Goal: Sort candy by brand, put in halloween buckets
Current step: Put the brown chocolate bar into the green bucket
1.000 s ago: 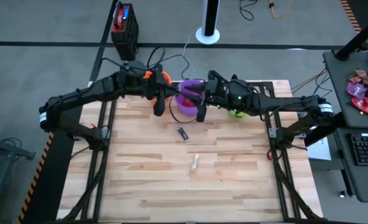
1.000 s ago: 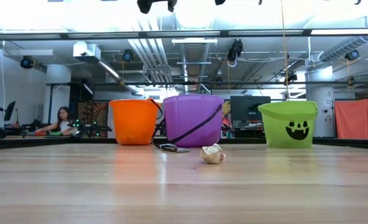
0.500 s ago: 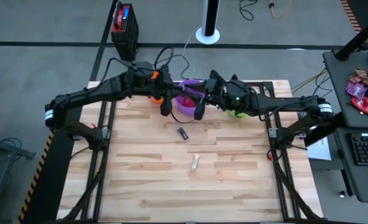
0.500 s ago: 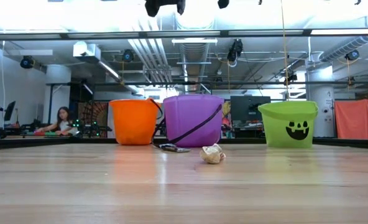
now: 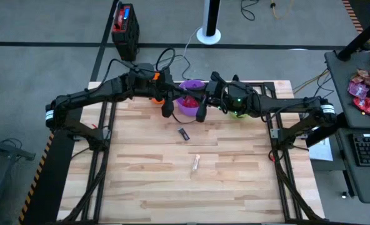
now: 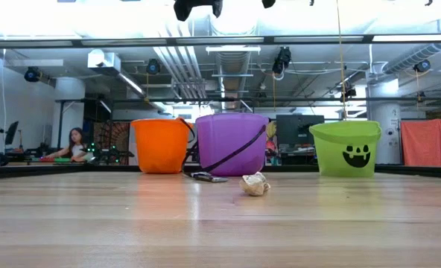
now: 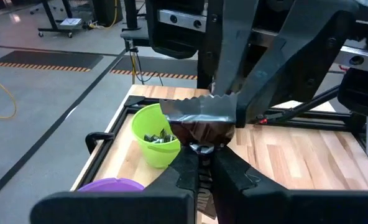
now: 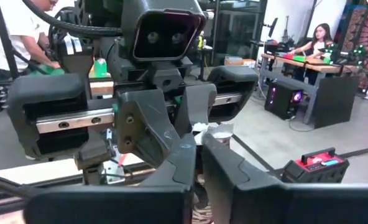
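High view: both arms meet above the far edge of the worktop (image 5: 141, 187), over the purple bucket (image 5: 190, 103). The left gripper (image 5: 167, 107) and right gripper (image 5: 200, 111) hang close together, with something reddish inside the bucket below them. The orange bucket (image 5: 155, 95) and green bucket (image 5: 237, 112) sit mostly hidden under the arms. Two candies lie loose mid-worktop: a dark candy (image 5: 184, 133) and a pale candy (image 5: 195, 164) nearer the front edge.

Low view: the three buckets stand in a row along the far edge, and both grippers are high above.

Left wrist view: the left gripper (image 7: 204, 152) is pinched narrow on a dark brown wrapped candy (image 7: 199, 127), whose other end the right arm's fingers also grip. The green bucket already holds pieces.

Right wrist view: the right gripper (image 8: 199, 140) is closed on the same wrapper.

This looks like a handover, so one gripper should let go only once the other's hold is firm, then the brand's bucket be centred beneath before release.
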You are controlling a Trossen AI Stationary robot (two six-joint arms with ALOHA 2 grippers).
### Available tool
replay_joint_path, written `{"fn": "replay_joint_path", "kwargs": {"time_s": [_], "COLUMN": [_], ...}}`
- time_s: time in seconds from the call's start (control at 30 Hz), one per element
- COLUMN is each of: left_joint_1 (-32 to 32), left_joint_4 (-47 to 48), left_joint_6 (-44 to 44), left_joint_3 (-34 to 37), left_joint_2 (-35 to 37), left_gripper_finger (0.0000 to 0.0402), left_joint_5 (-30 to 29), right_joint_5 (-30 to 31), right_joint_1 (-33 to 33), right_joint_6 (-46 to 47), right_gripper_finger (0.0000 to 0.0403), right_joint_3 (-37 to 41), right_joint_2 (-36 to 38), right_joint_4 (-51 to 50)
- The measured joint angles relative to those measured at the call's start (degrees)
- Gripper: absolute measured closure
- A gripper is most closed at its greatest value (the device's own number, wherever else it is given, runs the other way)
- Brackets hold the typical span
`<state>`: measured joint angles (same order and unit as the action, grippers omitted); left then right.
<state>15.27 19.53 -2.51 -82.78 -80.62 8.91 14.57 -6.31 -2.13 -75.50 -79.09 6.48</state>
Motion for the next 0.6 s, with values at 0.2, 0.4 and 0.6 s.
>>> {"fn": "replay_joint_path", "kwargs": {"time_s": [0.2, 0.4, 0.6], "left_joint_1": [-0.1, -0.2, -0.2], "left_joint_4": [0.9, 1.8, 2.1], "left_joint_6": [1.1, 0.5, 0.5], "left_joint_3": [0.0, 0.0, 0.0], "left_joint_2": [0.0, 0.0, 0.0], "left_gripper_finger": [0.0353, 0.0293, 0.0308], "left_joint_5": [-0.7, -0.4, -0.5], "right_joint_5": [0.8, 3.4, 5.1], "right_joint_1": [0.0, -0.1, -0.2], "right_joint_6": [0.2, 0.2, -0.4], "right_gripper_finger": [0.0394, 0.0395, 0.0395], "right_joint_3": [0.0, 0.1, 0.2], "right_joint_2": [0.0, 0.3, 0.9], "right_joint_4": [-0.1, -0.7, -1.9]}}
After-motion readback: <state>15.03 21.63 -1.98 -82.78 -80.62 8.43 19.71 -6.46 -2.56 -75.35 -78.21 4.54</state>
